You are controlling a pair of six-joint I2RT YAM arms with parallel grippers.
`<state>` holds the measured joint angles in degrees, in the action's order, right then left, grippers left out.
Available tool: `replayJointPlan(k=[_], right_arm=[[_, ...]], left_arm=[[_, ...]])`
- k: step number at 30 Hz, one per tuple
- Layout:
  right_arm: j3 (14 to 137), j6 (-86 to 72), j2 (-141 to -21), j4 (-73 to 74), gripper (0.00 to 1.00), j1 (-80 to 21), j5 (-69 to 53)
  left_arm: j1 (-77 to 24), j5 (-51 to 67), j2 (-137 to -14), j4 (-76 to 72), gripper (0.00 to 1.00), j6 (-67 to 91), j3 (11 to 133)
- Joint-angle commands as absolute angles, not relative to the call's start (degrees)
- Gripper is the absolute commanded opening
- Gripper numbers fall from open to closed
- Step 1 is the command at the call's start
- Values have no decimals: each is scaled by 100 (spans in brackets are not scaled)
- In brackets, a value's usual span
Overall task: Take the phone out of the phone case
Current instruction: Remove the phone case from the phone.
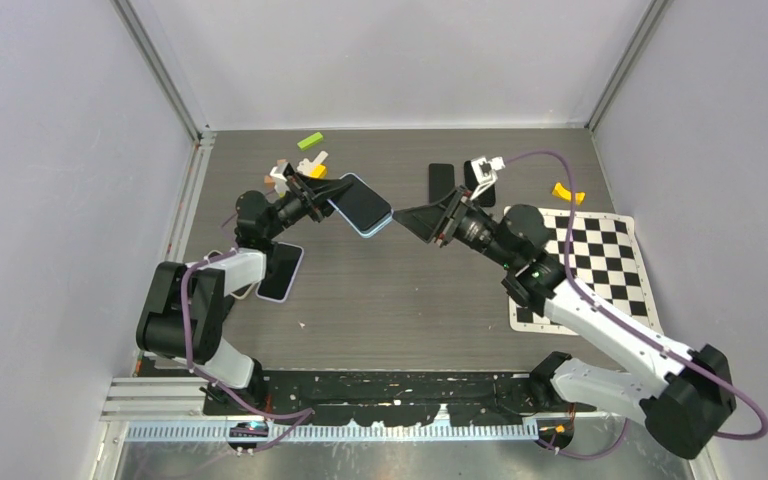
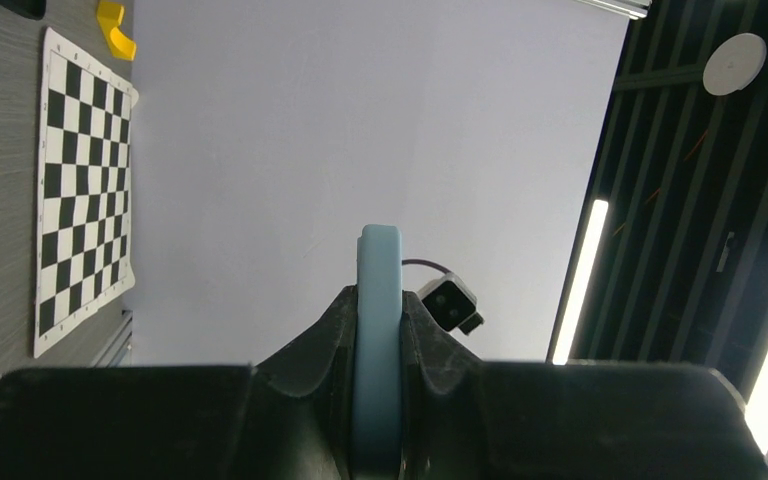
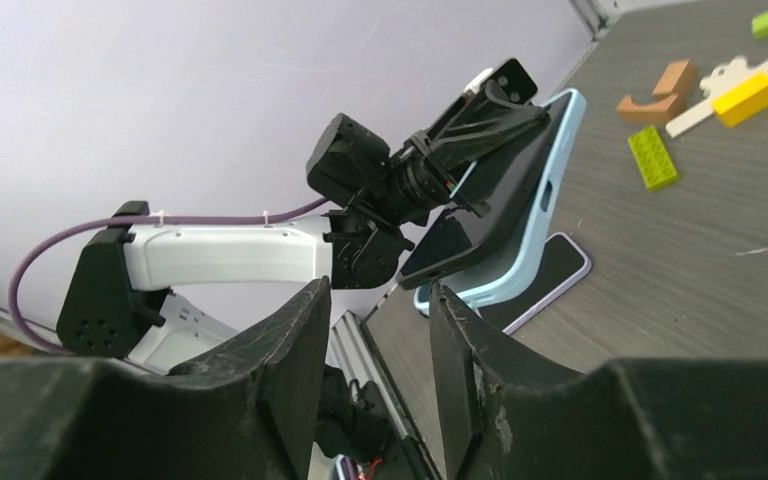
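Observation:
My left gripper is shut on a dark phone in a light blue case and holds it in the air above the table, tilted. In the left wrist view the case's blue edge stands clamped between both fingers. In the right wrist view the phone's dark screen faces me, with one lower corner lifted a little out of the blue case. My right gripper is open and empty, a short way right of the phone's free end; its fingers frame that corner.
A second phone in a lilac case lies flat on the table under the left arm. A black phone lies at the back. Toy bricks sit behind the left gripper. A checkerboard and a yellow piece lie right.

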<state>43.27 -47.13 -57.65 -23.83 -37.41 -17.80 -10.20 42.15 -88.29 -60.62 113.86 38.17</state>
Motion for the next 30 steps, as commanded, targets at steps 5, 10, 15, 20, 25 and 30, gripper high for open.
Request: replayJointPlan(k=[5, 10, 15, 20, 25, 30], right_arm=[[4661, -5764, -6554, -3455, 46, -3753, -1851], [4730, -5860, -6760, -3288, 45, -3753, -1764], [4731, -5907, -6886, -3274, 45, -3753, -1779], [4923, -6055, -7135, -2938, 45, -3753, -1769], [5143, -6386, -7546, -2605, 46, -3761, -1857], [5239, -6481, -7710, -2726, 39, -3762, -1990]], left_arm=[[-1055, 4147, -8609, -6719, 0, 11632, 3859], [-1055, 4165, -8613, -6739, 0, 11628, 3910], [-1055, 4315, -8662, -6732, 0, 11543, 4025], [-1071, 4477, -8661, -6732, 0, 11373, 4172], [-1133, 4930, -8552, -6643, 0, 10714, 4607], [-1235, 5622, -8354, -5851, 0, 9727, 5053]])
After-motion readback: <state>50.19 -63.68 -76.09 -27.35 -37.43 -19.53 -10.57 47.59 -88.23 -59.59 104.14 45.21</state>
